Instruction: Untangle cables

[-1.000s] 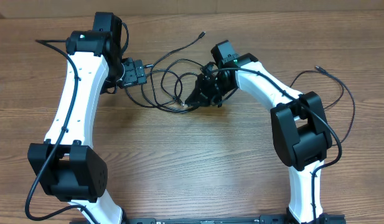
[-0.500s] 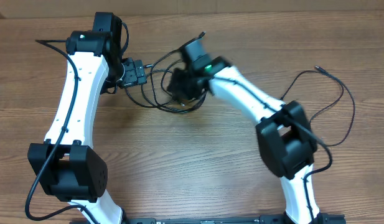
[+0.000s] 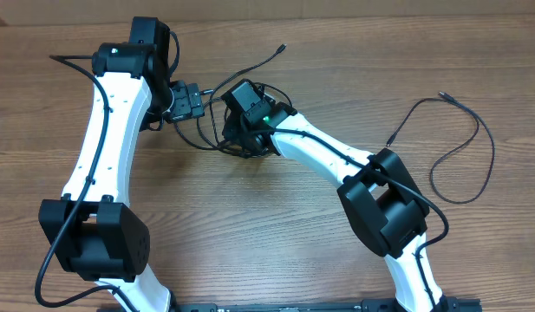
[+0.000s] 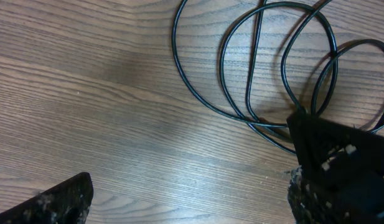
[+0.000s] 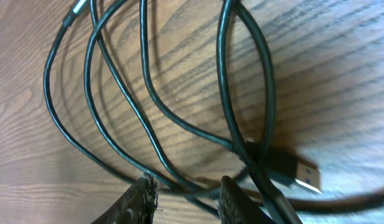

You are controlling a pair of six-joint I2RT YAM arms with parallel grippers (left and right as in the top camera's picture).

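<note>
- Right gripper: jaws parted a little, clamping nothing I can see. The tangled cables lie just ahead of its tips, one strand crossing the gap.
- Most strands run lengthwise away from these jaws; a USB plug sits to their right.
- Left gripper: released wide, empty; loops lie ahead and rightward.
- The right arm looks nearer.

Smooth, glossy black plastic-coated cables on a matt, wood-grain table.
</note>
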